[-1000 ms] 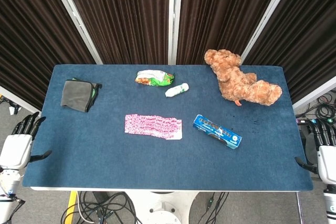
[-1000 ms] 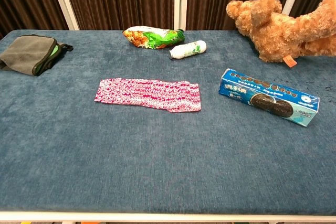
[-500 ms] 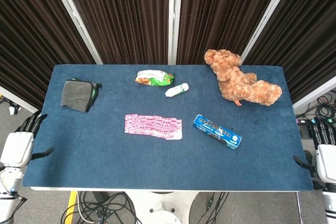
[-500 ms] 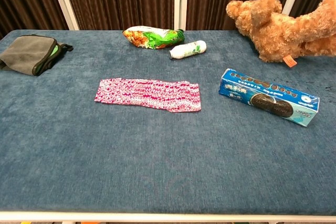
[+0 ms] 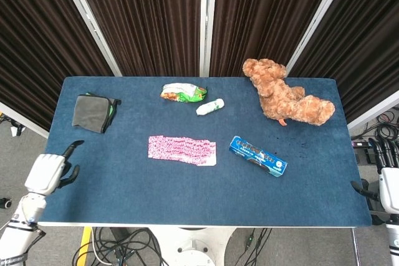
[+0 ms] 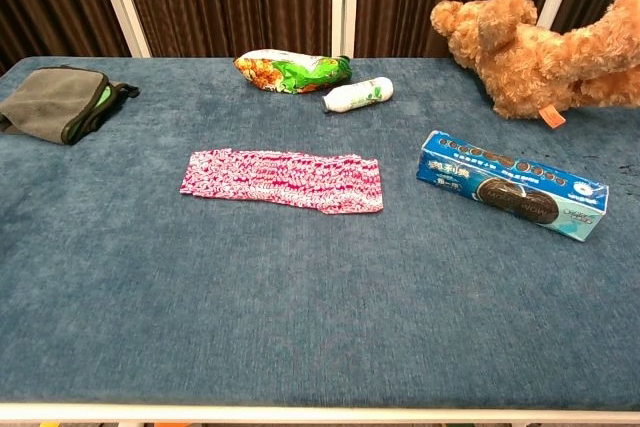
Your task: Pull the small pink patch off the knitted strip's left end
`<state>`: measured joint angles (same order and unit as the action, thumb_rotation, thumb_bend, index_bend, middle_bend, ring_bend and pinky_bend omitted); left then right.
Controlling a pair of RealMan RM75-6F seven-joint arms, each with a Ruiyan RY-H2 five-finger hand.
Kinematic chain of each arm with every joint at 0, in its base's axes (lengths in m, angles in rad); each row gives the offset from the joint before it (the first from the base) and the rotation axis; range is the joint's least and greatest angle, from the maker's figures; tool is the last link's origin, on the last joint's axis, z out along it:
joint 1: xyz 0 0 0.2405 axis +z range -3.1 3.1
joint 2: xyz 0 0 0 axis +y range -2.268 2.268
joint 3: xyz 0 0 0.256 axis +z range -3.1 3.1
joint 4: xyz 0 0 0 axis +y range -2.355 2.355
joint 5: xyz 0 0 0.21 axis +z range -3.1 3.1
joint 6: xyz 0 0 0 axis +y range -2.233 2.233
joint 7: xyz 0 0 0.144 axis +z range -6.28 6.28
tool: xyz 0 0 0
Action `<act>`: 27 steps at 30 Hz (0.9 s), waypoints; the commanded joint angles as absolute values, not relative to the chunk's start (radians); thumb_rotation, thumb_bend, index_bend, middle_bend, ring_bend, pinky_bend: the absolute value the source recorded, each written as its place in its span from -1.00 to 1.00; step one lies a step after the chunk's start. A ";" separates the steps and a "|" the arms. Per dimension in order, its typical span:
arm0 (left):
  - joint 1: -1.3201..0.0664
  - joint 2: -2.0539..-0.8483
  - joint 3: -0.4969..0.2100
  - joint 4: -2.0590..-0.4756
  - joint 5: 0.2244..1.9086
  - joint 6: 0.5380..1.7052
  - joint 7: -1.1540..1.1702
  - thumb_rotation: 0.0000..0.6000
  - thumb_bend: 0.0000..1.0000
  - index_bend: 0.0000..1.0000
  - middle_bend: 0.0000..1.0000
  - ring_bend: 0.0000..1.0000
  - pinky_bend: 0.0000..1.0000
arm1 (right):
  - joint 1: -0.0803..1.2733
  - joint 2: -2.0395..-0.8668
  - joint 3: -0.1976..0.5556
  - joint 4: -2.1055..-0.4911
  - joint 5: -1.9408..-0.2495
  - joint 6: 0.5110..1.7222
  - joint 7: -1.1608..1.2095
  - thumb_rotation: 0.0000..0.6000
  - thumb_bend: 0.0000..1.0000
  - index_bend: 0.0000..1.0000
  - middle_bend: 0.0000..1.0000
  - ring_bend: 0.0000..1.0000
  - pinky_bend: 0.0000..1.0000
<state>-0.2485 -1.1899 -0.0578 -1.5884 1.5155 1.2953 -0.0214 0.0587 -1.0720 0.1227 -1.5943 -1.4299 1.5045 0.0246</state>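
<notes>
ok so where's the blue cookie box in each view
Head view: the blue cardboard cookie box lies right of centre, angled down to the right.
Chest view: it lies at the right, nearer the camera.
Shared landmark: the pink knitted strip lies apart, to its left, in both.

Blue table (image 5: 156, 191) (knitted strip (image 5: 182, 150), cookie box (image 5: 257, 156), plush dog (image 5: 287, 95))

The pink-and-white knitted strip (image 5: 182, 150) lies flat mid-table, its left-end patch (image 6: 201, 173) seemingly in place.
</notes>
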 commanded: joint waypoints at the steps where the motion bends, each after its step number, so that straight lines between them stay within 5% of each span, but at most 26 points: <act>1: -0.314 -1.208 -0.065 -1.617 1.536 1.224 0.050 1.00 -0.04 -0.65 1.00 0.92 0.91 | 0.061 -1.069 0.126 -1.599 -1.427 1.503 0.021 1.00 -1.00 -1.00 -1.00 -1.00 -1.00; 27: -0.697 -1.532 -0.124 -1.439 1.330 0.753 0.312 1.00 -0.01 -0.68 1.00 0.89 0.89 | 0.075 -1.023 0.157 -1.664 -1.382 1.488 0.016 1.00 -0.98 -1.00 -1.00 -1.00 -1.00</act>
<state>-0.6676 -1.5041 -0.1182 -1.4726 1.3746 0.7909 0.2693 0.0760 -1.0242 0.1570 -1.6646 -1.3826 1.4871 0.0139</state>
